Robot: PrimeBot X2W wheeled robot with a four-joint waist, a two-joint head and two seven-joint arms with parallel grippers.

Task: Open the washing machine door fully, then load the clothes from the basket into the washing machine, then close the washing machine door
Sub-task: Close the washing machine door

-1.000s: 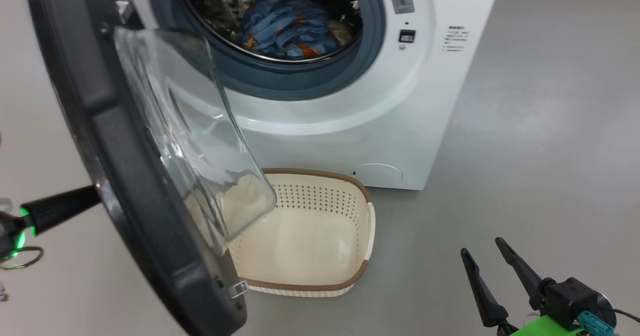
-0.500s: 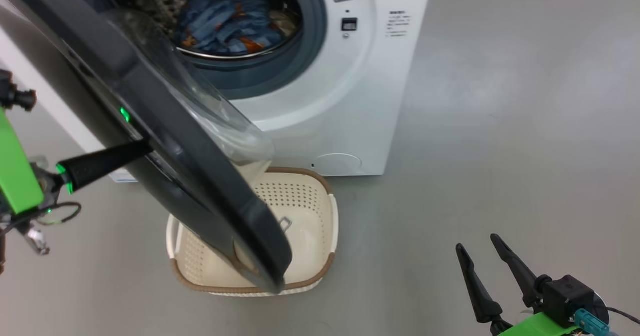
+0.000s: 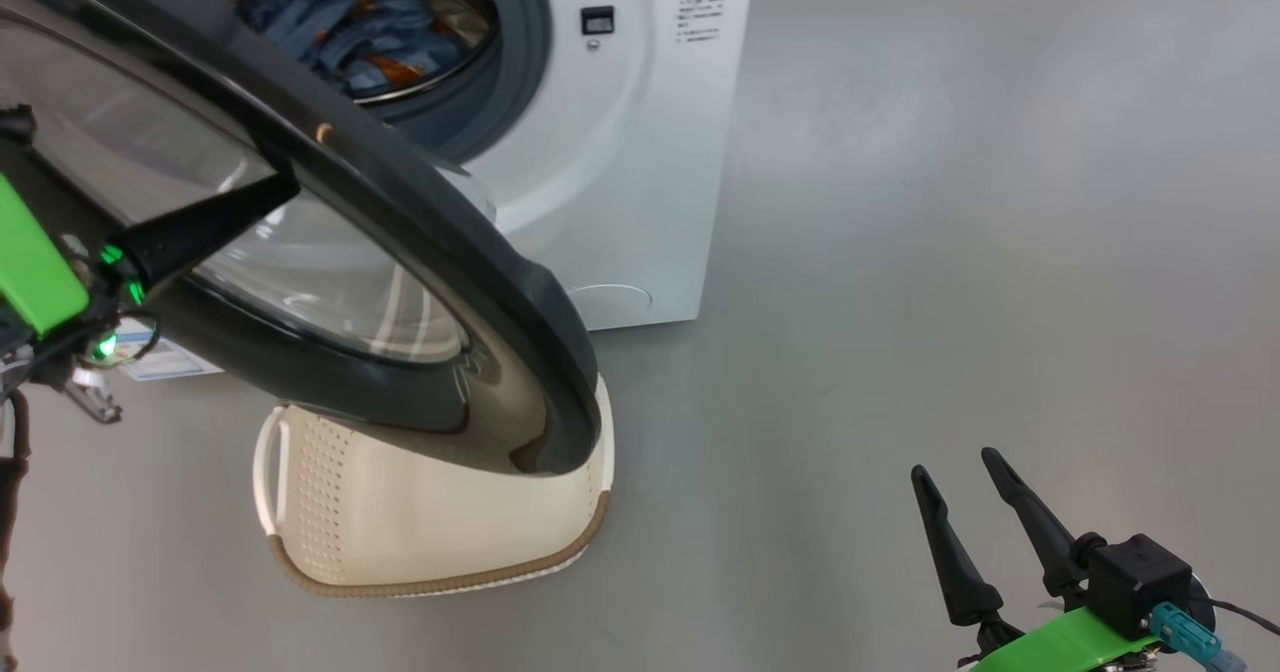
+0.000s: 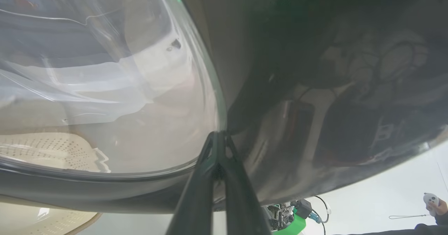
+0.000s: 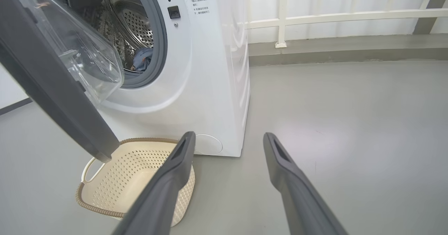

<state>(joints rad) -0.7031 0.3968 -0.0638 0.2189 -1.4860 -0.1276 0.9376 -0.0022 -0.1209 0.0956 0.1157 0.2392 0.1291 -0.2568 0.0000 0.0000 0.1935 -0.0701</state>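
The left gripper (image 3: 282, 189) reaches rightward, fingers (image 4: 199, 193) pressed together; the right gripper (image 3: 954, 463) rests low at near right, fingers (image 5: 168, 179) spread wide.

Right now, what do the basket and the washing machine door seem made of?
Basket: matte cream plastic, apparently; moulded rows of holes, brown woven-look rim. Washing machine door: glossy black rim, probably plastic, mirror-like reflections; see-through centre, glass or clear plastic.

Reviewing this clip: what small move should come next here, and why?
Likely push the washing machine door toward its opening with the shut left pincer, whose tips rest on its outer face: the clothes lie in the drum, the basket looks empty, and the door stands half open.
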